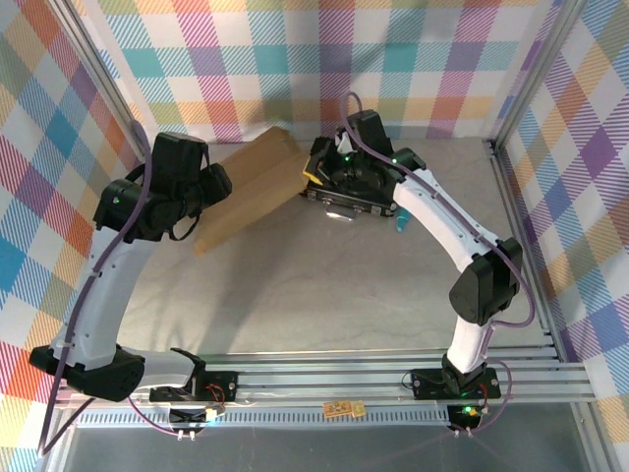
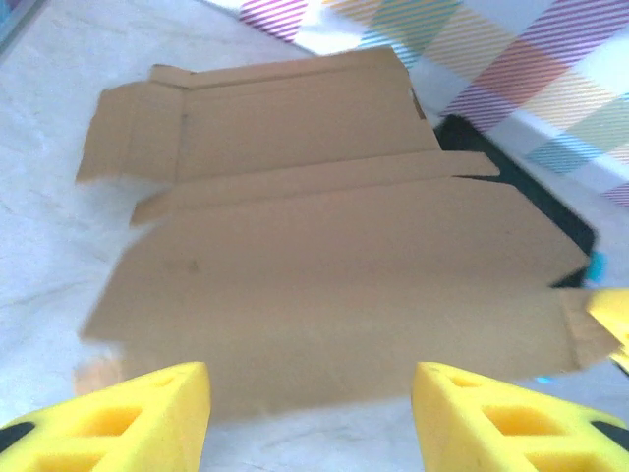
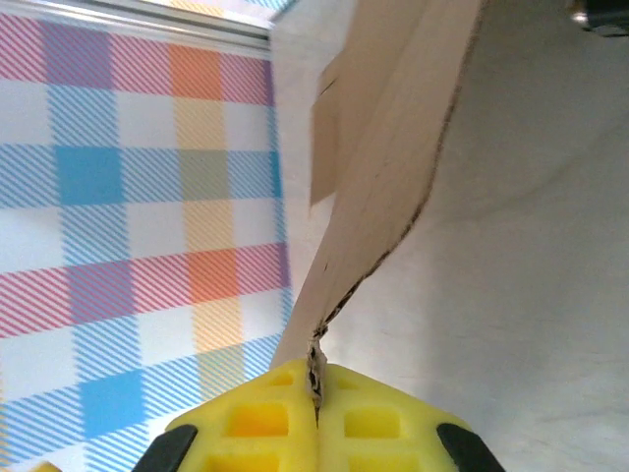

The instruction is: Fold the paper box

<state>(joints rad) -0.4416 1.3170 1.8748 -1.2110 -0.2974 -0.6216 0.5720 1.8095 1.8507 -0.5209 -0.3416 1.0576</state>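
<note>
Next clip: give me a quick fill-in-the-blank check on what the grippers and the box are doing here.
One edge of the paper box is pinched by the ____. The left gripper is ____, holding nothing. The paper box is made of brown ____.
Missing: right gripper; open; cardboard.

Matt brown corrugated-cardboard paper box (image 2: 324, 285), pale stone-look table (image 1: 324, 285), possibly smooth, brushed-metal frame rails (image 1: 324, 376).
</note>
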